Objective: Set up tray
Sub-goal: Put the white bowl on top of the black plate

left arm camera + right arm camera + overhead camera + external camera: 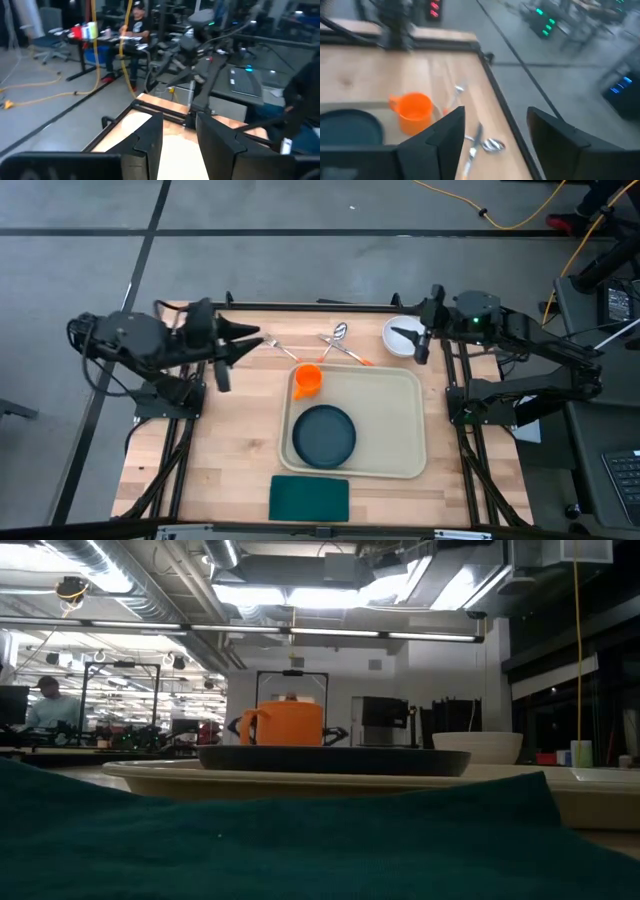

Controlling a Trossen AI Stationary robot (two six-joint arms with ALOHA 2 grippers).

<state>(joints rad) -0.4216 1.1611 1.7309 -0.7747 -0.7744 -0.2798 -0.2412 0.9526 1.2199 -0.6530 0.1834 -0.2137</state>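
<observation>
The cream tray (395, 405) lies at the table's middle. A dark teal plate (323, 435) rests flat on it, and an orange cup (308, 378) stands upright at its far left corner. A dark green napkin (309, 498) lies flat by the near edge, in front of the tray. My left gripper (250, 340) is raised over the far left of the table, pointing toward the right, open with nothing between its fingers (150, 145). My right gripper (410, 338) hovers over a white bowl (400, 345) at the far right, open and holding nothing.
A spoon (337, 333), a fork (278, 350) and an orange-handled utensil (352, 356) lie on the wood beyond the tray, between the two grippers. Bare wood shows to the left of the tray. People sit at desks in the room behind the table.
</observation>
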